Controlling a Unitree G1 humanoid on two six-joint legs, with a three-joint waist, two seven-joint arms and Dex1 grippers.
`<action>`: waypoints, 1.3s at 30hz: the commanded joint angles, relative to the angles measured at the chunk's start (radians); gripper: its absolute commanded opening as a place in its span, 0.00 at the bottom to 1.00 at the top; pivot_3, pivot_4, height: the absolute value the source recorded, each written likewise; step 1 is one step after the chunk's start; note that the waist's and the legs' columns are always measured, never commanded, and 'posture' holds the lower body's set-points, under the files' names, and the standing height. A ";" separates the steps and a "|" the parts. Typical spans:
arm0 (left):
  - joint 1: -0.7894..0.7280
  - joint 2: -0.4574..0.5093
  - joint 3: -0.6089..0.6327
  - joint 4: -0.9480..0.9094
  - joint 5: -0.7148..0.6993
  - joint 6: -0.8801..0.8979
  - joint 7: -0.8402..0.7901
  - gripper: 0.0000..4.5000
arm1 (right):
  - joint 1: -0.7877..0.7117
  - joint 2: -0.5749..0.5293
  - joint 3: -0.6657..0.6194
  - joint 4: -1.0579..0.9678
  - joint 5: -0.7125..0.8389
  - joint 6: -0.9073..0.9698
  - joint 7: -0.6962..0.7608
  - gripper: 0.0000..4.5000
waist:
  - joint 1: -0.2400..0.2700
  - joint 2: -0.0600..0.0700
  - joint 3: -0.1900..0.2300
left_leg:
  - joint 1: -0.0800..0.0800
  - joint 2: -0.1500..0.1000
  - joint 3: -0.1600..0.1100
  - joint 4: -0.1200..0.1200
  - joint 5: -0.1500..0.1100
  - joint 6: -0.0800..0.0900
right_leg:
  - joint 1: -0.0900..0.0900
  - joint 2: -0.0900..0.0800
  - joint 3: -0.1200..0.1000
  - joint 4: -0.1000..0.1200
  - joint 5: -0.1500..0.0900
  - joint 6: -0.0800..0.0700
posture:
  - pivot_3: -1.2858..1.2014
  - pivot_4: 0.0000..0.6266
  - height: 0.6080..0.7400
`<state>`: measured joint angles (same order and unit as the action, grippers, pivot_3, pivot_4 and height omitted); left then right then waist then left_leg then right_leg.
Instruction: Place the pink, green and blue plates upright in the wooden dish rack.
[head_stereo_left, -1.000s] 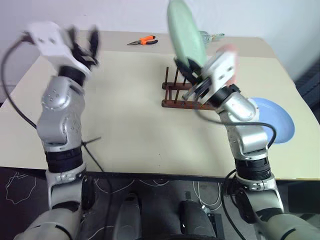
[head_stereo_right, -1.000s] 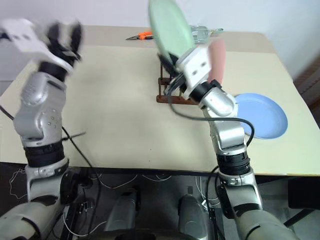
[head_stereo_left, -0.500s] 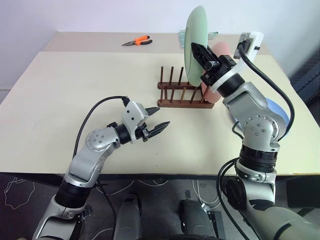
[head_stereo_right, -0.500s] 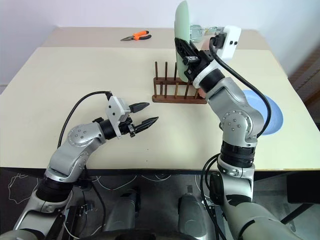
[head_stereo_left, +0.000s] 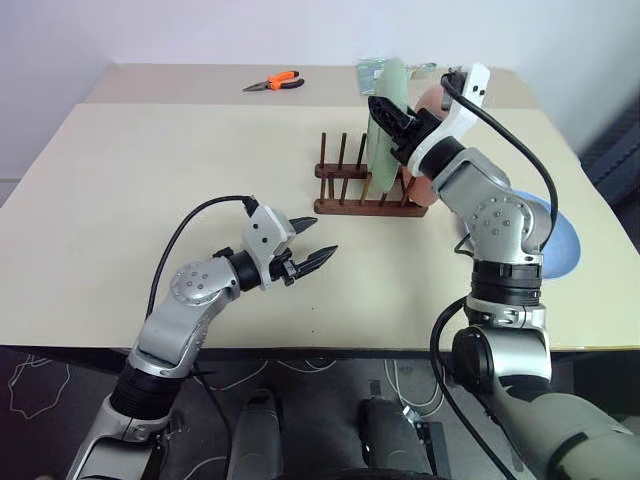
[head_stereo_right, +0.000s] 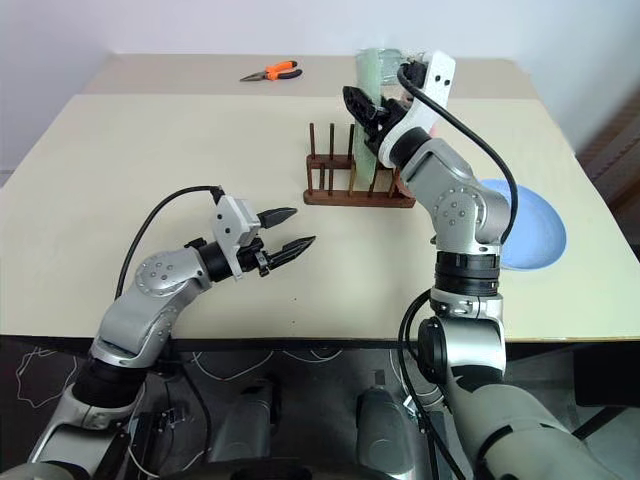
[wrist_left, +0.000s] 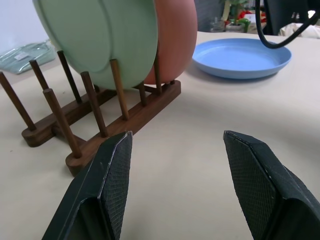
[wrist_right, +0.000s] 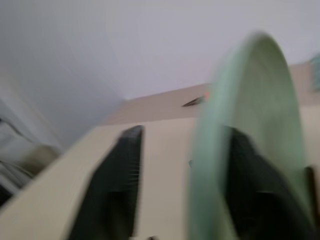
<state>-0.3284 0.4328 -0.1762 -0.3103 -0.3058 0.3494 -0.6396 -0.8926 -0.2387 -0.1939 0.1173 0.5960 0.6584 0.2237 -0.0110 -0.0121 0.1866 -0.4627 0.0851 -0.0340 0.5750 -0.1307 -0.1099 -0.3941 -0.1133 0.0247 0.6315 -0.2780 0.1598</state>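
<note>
The wooden dish rack (wrist_left: 120, 117) holds 2 upright plates; both end effectors spread.

Wooden dish rack (wrist_left: 125, 117): dark brown, two base rails, thin upright pegs, standing on the cream tabletop (head_stereo_left: 180, 190). Green plate (wrist_left: 107, 37): mint, matte, upright on edge between pegs. Pink plate (wrist_left: 175, 35): upright in a slot to the right of the green one, faces close together. Blue plate (wrist_left: 242, 55): light blue, lying flat on the tabletop, apart from the rack, on its right side.
</note>
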 joint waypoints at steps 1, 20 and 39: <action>-0.009 -0.002 0.011 -0.044 0.004 0.002 0.001 0.66 | -0.026 -0.050 0.076 -0.042 -0.121 -0.148 0.076 0.64 | -0.001 0.001 0.000 | 0.000 0.000 0.000 0.000 0.000 0.000 | 0.000 0.000 0.000 0.000 0.000 0.000 | 0.52 0.24 1.00; -0.043 -0.034 -0.009 0.008 0.029 -0.027 -0.042 0.66 | 0.303 -0.474 -0.143 -0.293 -0.205 -0.183 0.274 0.99 | 0.001 0.001 0.001 | 0.000 0.000 0.000 0.001 0.000 0.000 | 0.001 0.000 0.001 -0.002 -0.002 -0.003 | 0.52 0.24 1.00; -0.087 -0.055 -0.020 0.057 0.042 -0.062 -0.095 0.66 | 0.690 -0.490 0.108 -0.202 -0.520 -0.131 0.203 0.33 | 0.002 0.003 0.000 | 0.001 -0.001 0.001 0.004 -0.001 0.002 | 0.004 0.000 0.002 -0.003 -0.002 -0.004 | 0.52 0.24 1.00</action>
<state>-0.4076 0.3797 -0.2073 -0.2281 -0.2628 0.2999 -0.7345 -0.1866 -0.7275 -0.0725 -0.0923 0.0974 0.5338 0.4455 -0.0092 -0.0088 0.1864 -0.4616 0.0844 -0.0335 0.5793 -0.1317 -0.1081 -0.3904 -0.1135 0.0264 0.6290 -0.2804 0.1559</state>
